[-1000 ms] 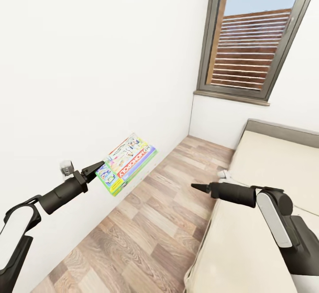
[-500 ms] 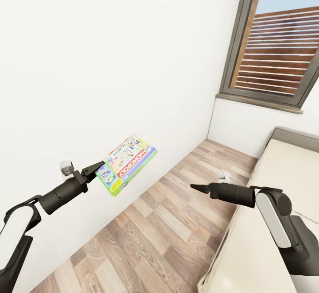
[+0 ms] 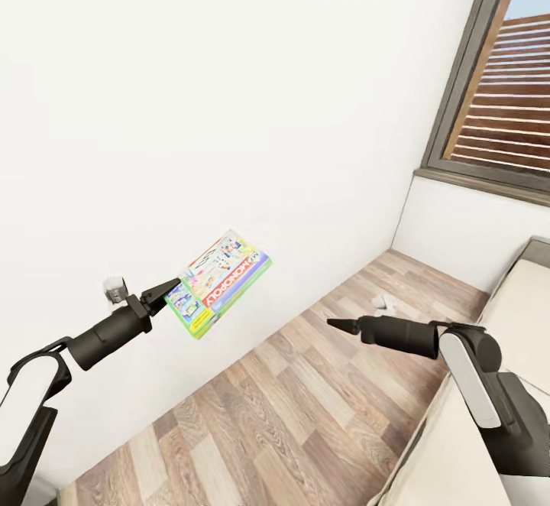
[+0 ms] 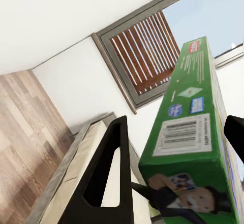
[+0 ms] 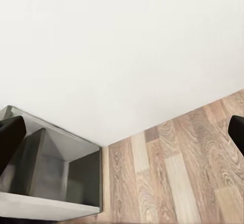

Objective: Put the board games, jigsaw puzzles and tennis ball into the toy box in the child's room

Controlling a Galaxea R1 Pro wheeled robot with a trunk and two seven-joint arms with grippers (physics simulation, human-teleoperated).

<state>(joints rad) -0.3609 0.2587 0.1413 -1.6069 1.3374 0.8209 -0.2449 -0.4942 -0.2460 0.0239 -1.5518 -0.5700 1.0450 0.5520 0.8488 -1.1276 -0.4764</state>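
The left gripper (image 3: 166, 293) clamps the flat green-edged Monopoly board game box (image 3: 220, 282), its long axis running away from the fingers; the right gripper (image 3: 341, 325) is open and empty.

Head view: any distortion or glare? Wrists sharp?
Head view: wide-angle, window frame leans, white wall flat-lit, no glare. Left wrist view: board game sharp in left tool. Right wrist view: floor sharp, soft shadowless light.

Flat green-edged board game (image 3: 221, 280) with red Monopoly lettering, lifted clear of the wood floor, tilted, one corner pinched in the left hand (image 3: 169, 290), printed face up, barcode on its green side.
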